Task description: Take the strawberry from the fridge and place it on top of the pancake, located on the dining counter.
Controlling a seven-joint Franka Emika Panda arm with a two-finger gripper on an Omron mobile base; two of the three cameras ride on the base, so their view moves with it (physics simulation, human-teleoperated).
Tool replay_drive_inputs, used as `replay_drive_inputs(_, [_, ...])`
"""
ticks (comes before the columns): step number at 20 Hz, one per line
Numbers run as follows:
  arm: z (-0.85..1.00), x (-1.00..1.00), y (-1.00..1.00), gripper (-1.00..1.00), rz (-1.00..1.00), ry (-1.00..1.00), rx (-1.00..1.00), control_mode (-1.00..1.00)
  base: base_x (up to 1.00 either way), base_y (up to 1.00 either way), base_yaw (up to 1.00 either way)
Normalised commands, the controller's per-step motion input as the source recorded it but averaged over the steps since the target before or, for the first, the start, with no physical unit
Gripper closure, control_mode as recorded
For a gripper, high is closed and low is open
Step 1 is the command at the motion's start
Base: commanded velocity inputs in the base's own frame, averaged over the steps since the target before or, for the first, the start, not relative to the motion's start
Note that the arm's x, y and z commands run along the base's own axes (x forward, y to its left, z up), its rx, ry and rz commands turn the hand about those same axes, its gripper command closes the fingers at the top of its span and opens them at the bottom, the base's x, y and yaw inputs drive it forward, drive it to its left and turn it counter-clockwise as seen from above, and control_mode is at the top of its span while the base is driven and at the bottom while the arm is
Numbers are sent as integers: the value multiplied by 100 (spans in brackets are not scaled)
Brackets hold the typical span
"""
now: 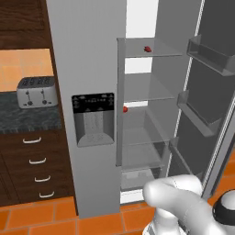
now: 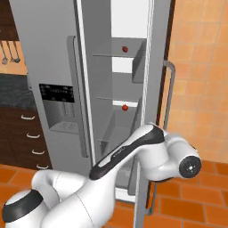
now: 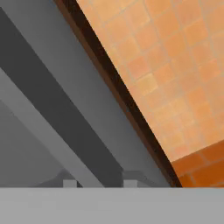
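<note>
Faces the fridge (image 1: 87, 55) across the middle of the left base view, with the right door (image 1: 215, 114) swung wide toward the right edge, presumably so the clear shelves can be reached from the front

Finds two small red things inside: one on the top shelf (image 1: 147, 49) in the upper centre, darker and set well in from the edge, and another on the middle shelf (image 1: 125, 109), brighter and half tucked behind the edge of the left door. Takes one of them for the strawberry, though at this size cannot tell which; the right base view puts them one above the other in the upper middle of the frame

Places the arm low, at the bottom of both base views, reaching toward the open door's edge rather than toward the shelves. Sees the gripper (image 3: 100, 182) in the hand view with its jaws standing apart, tips at the bottom centre, and grey door bars running diagonally down to them from the upper left. Possibly pinches the door handle (image 2: 169, 89) to hold the door open; cannot say for sure

Judges the fetch not yet begun: no berry in the jaws, both red things resting on their shelves, well above the hand
</note>
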Motion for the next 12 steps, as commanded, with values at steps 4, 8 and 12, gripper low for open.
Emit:
replay_drive_inputs(4, [10, -38, -39, -100, 0, -14, 7, -100, 0, 0, 0])
replay_drive_inputs(8, [32, -100, 2, -100, 0, -19, 3, -100, 0, 0, 0])
replay_drive_inputs(12, [83, -100, 31, -100, 0, -8, -1, -100, 0, 0, 0])
